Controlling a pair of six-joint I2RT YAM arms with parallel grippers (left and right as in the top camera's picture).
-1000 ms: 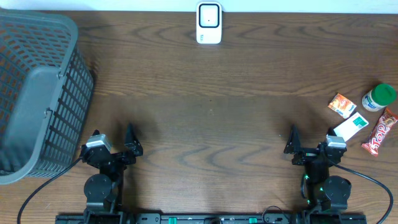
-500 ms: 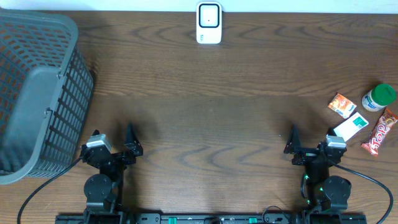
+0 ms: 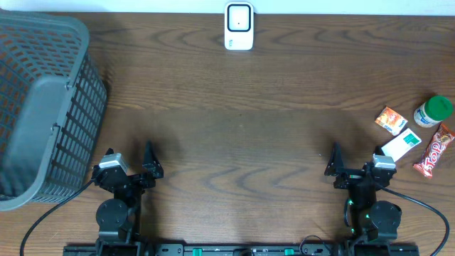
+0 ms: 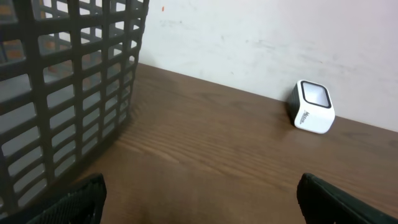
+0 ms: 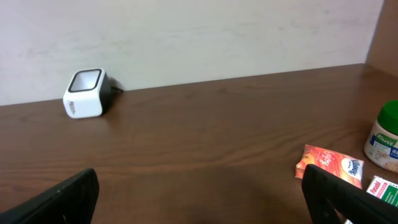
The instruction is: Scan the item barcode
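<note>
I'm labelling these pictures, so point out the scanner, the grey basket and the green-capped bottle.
scanner [image 3: 239, 26]: overhead view, middle of its face.
grey basket [image 3: 78, 121]: overhead view, mesh side wall.
green-capped bottle [image 3: 434, 110]: overhead view, on its green cap.

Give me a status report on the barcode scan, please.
Left gripper open, empty; right gripper likewise. Packet, jar, box, bar lie untouched on the right side. Scanner at far edge, nothing in the way.
</note>
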